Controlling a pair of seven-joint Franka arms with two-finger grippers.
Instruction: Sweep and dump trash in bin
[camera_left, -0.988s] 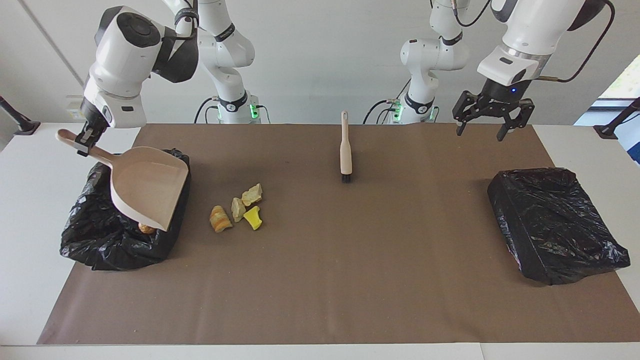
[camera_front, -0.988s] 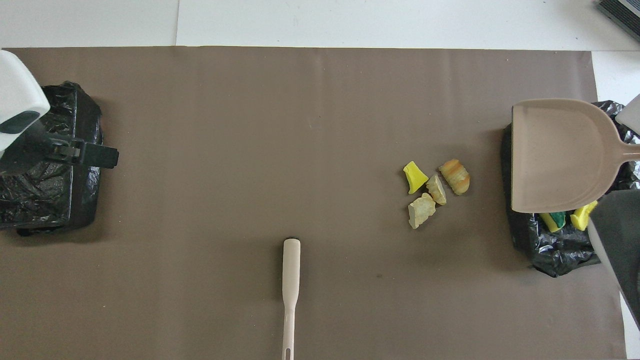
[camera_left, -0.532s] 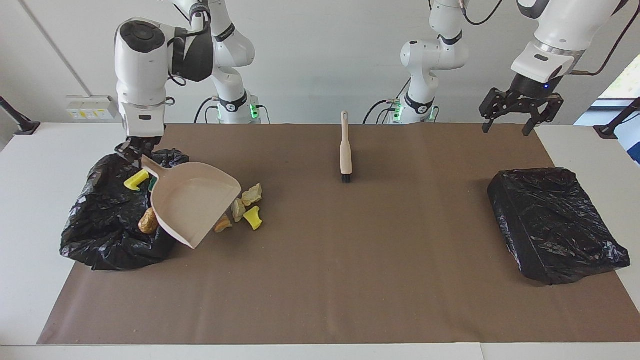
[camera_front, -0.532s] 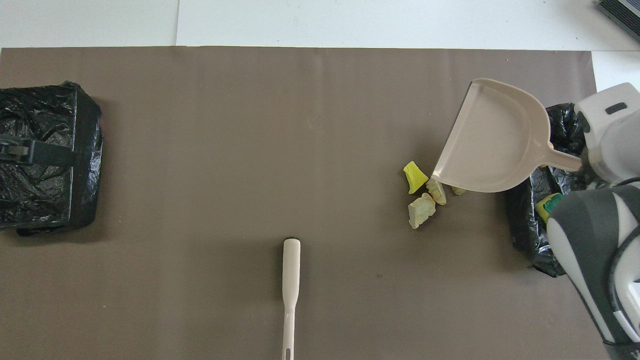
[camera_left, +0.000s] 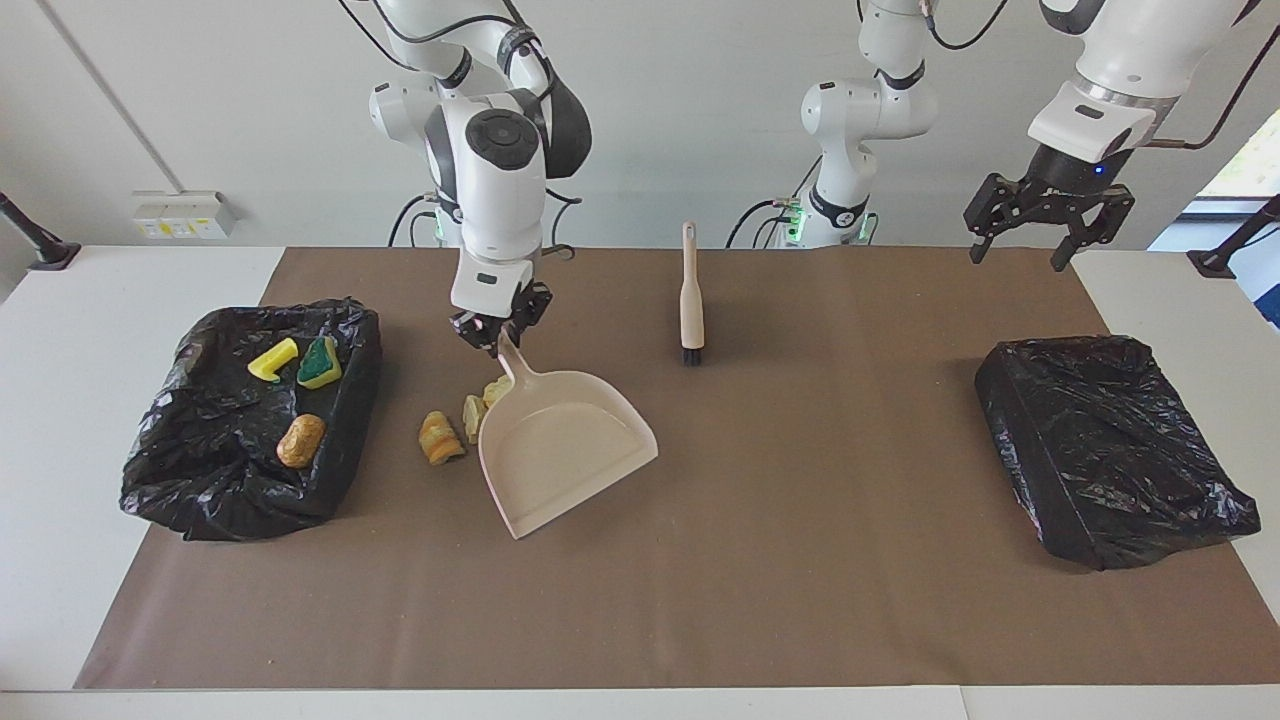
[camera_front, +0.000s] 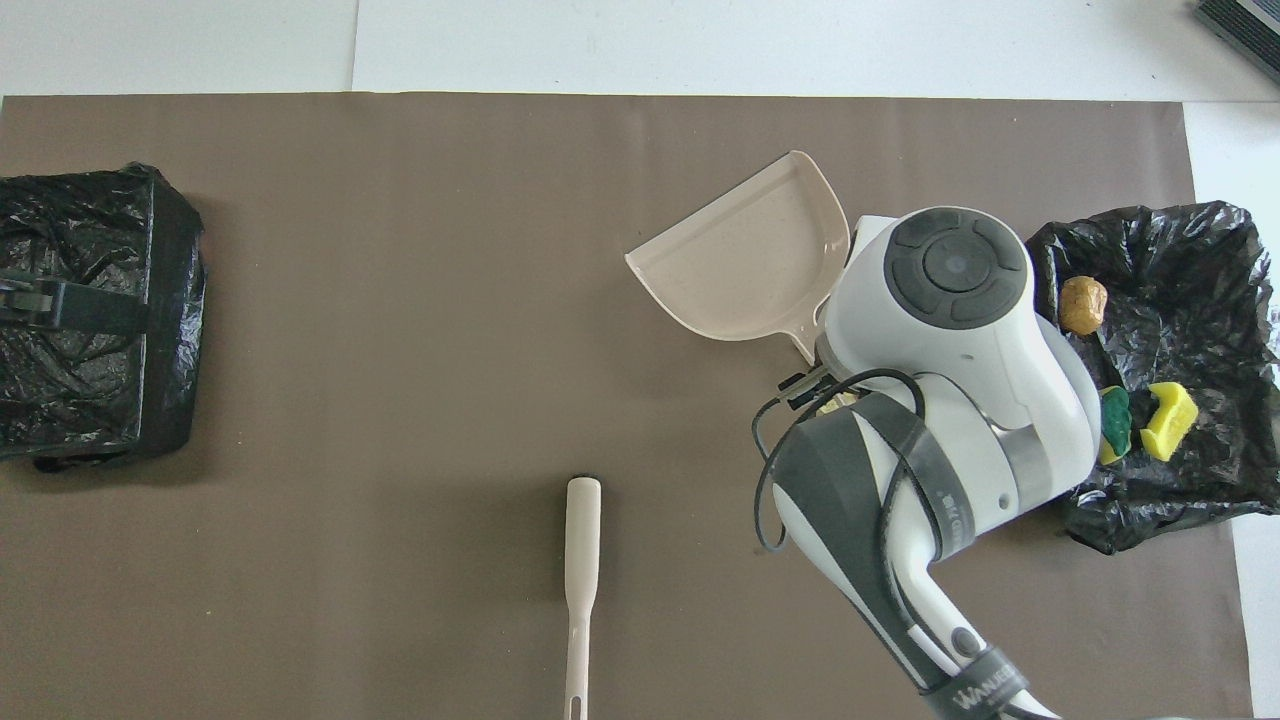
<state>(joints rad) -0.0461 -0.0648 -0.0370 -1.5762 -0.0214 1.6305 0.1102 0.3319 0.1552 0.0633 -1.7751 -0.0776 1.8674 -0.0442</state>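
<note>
Right end effector (camera_left: 497, 337) pinches handle of beige plastic dustpan (camera_left: 562, 445), pan empty, beside loose yellow/tan trash scraps (camera_left: 441, 437) on brown-papered surface (camera_left: 700, 560). Three scraps already in open black-lined bin (camera_left: 190, 480). Beige long-handled brush (camera_left: 690, 300) lies untouched. Approx. half done. Left end effector (camera_left: 1047, 220) waits, fingers spread, over surface's edge.

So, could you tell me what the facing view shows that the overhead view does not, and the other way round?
Only the facing view shows the right gripper shut on the dustpan handle, the scraps on the mat beside the pan, and the left gripper open, waiting above the table's edge. In the overhead view the right arm covers those scraps; it alone shows the dark ridged object at the table's top right corner. Both show the brush, the bin holding dumped trash and the second black bin.
</note>
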